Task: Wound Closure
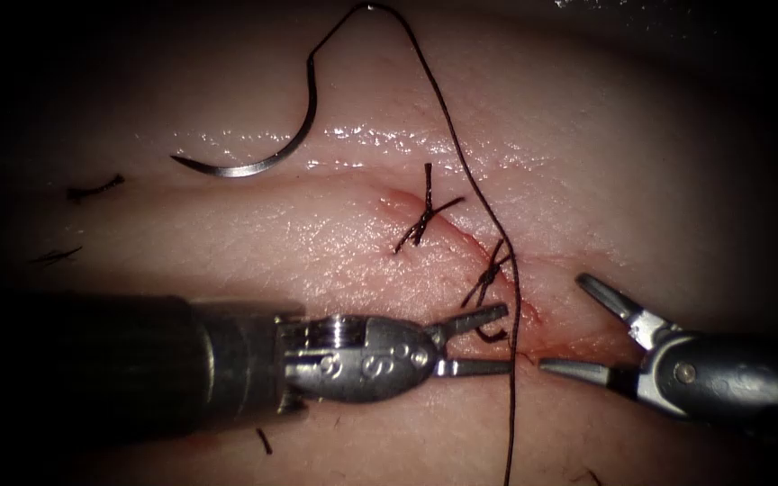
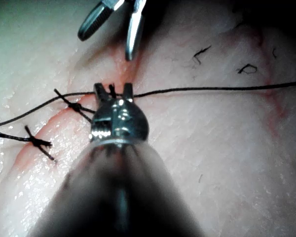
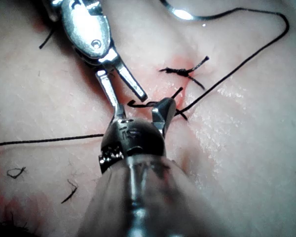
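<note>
The curved needle (image 1: 254,162) lies loose on the tissue (image 1: 335,243), up and left of the cut (image 1: 461,238), held by neither tool and not in the tissue. Its thread (image 1: 461,153) loops up, runs down across the cut's lower end and passes on toward the front. Two tied knots (image 1: 423,218) (image 1: 493,270) sit on the cut. My left tool (image 1: 504,338) is open just left of the thread and holds nothing. My right tool (image 1: 563,322) is open on the right side, empty. The left wrist view has the thread (image 2: 197,89) crossing in front of the left tool (image 2: 113,90).
Short cut ends of thread lie on the tissue at the far left (image 1: 94,189) (image 1: 56,256) and near the front (image 1: 265,441). Red fluid (image 1: 542,337) stains the cut's lower end between the two tools.
</note>
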Controlling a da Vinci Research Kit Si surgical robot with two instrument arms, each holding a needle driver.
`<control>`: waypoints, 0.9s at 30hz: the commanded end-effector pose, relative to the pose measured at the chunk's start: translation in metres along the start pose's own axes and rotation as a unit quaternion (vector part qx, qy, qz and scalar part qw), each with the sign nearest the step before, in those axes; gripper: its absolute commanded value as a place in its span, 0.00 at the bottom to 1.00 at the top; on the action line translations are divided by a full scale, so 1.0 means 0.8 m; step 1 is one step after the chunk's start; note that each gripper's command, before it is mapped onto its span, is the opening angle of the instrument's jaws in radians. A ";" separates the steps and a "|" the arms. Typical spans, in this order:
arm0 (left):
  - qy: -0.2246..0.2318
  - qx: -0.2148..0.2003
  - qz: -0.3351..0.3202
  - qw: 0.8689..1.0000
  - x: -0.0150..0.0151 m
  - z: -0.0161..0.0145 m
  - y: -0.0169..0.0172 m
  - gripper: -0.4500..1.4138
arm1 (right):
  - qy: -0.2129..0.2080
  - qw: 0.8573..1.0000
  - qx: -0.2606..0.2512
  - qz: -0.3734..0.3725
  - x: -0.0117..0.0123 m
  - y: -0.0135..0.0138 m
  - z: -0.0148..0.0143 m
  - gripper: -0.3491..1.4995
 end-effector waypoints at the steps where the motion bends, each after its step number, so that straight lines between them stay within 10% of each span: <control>1: 0.000 0.000 0.000 1.000 -0.0004 0.0008 0.0002 0.15 | 0.001 1.000 0.001 0.000 0.0000 -0.0005 0.0010 0.79; 4: -0.001 0.001 0.000 1.000 -0.0004 0.0008 0.0002 0.00 | 0.001 1.000 0.001 0.000 0.0000 -0.0005 0.0010 0.79; 27: 0.086 -0.037 -0.012 0.996 -0.0007 -0.0029 -0.0027 0.00 | 0.060 0.988 0.009 -0.145 -0.0001 -0.0008 0.0084 0.75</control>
